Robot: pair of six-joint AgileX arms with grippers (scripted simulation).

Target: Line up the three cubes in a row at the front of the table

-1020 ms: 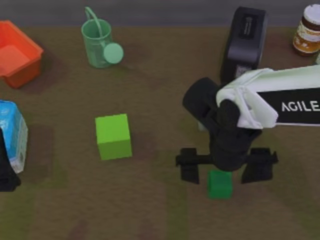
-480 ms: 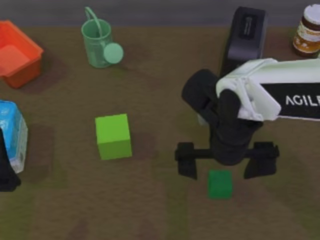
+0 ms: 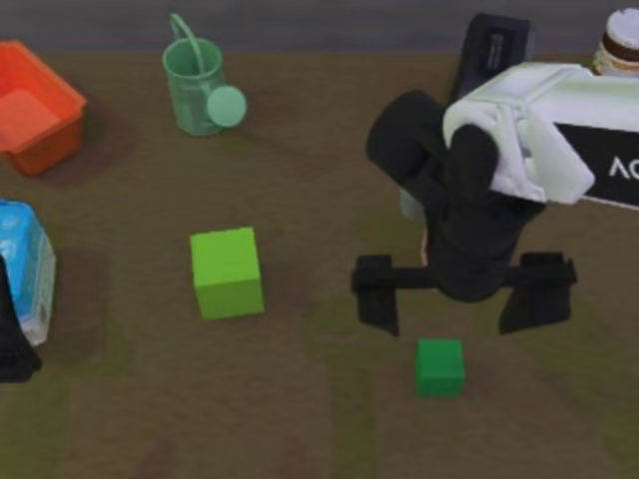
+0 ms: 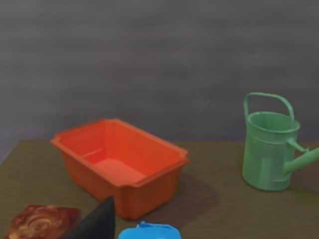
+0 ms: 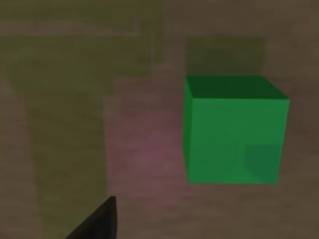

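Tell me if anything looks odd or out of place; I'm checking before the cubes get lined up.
Only two cubes show: the large lime-green cube and the small dark green cube, both sitting flat. The pink one isn't visible, perhaps hidden under the right arm, whose open claw hangs beside the small cube. Nothing is spilled or tipped.

The table [image 3: 300, 419] is carrying a lime cube [image 3: 227, 271] near centre, a dark green cube [image 3: 439, 366] at five o'clock, a watering can [image 3: 198, 88] at eleven, an orange bin [image 3: 35, 105] at ten, a blue carton [image 3: 22, 264] at nine, and a jar [image 3: 619, 45] at one.
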